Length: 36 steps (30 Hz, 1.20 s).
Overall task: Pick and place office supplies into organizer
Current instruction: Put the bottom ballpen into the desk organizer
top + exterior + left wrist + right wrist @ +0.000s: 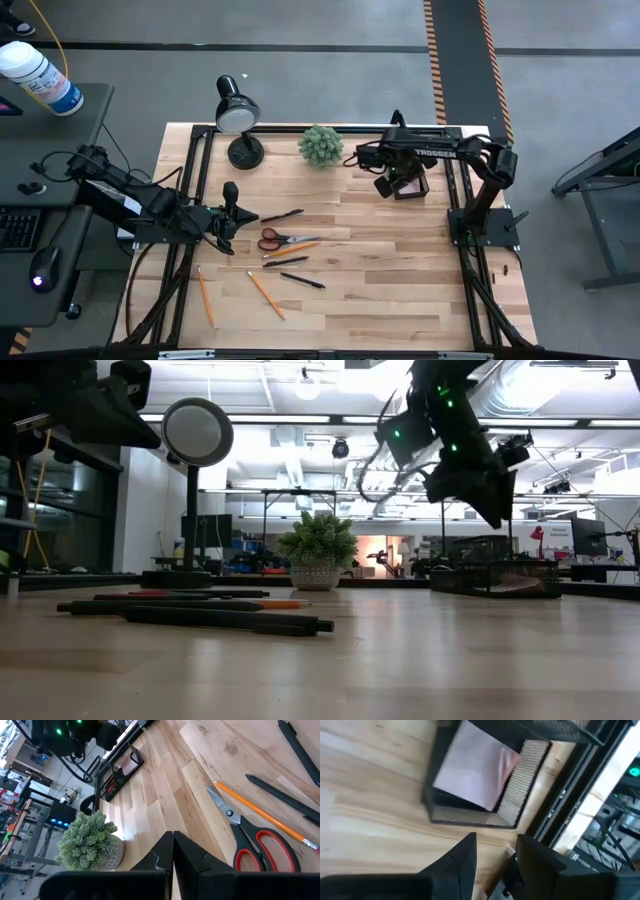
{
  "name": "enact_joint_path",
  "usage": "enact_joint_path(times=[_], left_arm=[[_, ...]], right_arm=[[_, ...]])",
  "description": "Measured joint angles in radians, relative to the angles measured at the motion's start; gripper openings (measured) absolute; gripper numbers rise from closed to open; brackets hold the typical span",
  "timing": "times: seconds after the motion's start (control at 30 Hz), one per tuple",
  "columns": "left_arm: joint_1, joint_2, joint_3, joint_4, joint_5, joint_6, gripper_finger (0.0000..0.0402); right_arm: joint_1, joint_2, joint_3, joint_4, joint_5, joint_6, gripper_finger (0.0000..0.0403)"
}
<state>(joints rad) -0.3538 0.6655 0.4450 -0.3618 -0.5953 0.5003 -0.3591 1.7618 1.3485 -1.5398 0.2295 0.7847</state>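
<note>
The black mesh organizer (pixel 410 186) stands at the table's far right, and a pink sticky-note pad (pixel 470 775) lies slanted in its tray. My right gripper (pixel 496 855) hangs just above the organizer's near side, open, with nothing between its fingers. On the middle of the table lie red-handled scissors (pixel 283 238), orange pencils (pixel 266 295) and black pens (pixel 285 262). My left gripper (pixel 173 851) is shut and empty, just left of the scissors (pixel 255 842).
A black desk lamp (pixel 238 120) and a small green plant (pixel 321 145) stand along the far edge. Another pencil (pixel 205 296) lies near the left front. Black frame rails (pixel 460 200) run along both sides of the table. Bare wood stretches across the near right.
</note>
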Motion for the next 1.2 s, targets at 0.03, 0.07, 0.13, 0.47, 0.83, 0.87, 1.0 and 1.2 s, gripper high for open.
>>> enact_joint_path(times=[0.03, 0.07, 0.13, 0.47, 0.83, 0.87, 1.0, 1.2], left_arm=[[0.0, 0.0, 0.0, 0.0, 0.0, 0.0, 0.0001], [0.0, 0.0, 0.0, 0.0, 0.0, 0.0, 0.0001], [0.0, 0.0, 0.0, 0.0, 0.0, 0.0, 0.0001], [0.0, 0.0, 0.0, 0.0, 0.0, 0.0, 0.0001], [0.0, 0.0, 0.0, 0.001, 0.0, 0.0, 0.0001], [0.0, 0.0, 0.0, 0.001, 0.0, 0.0, 0.0001], [0.0, 0.0, 0.0, 0.002, 0.0, -0.008, 0.0001], [0.0, 0.0, 0.0, 0.002, 0.0, -0.01, 0.0001]], right_arm=[[0.014, 0.0, 0.013, 0.0, 0.001, 0.006, 0.0125], [0.028, 0.0, 0.027, -0.001, 0.003, 0.018, 0.0123], [0.059, 0.0, 0.067, 0.001, 0.004, 0.04, 0.0119], [0.345, -0.003, 0.16, 0.33, -0.018, 0.074, 0.0118], [0.734, 0.006, 0.148, 0.626, 0.248, 0.097, 0.0119], [0.765, 0.006, 0.139, 0.652, 0.265, 0.091, 0.0119], [0.879, 0.006, 0.077, 0.794, 0.314, 0.079, 0.0119], [0.975, 0.006, -0.095, 1.13, 0.291, 0.03, 0.0119]])
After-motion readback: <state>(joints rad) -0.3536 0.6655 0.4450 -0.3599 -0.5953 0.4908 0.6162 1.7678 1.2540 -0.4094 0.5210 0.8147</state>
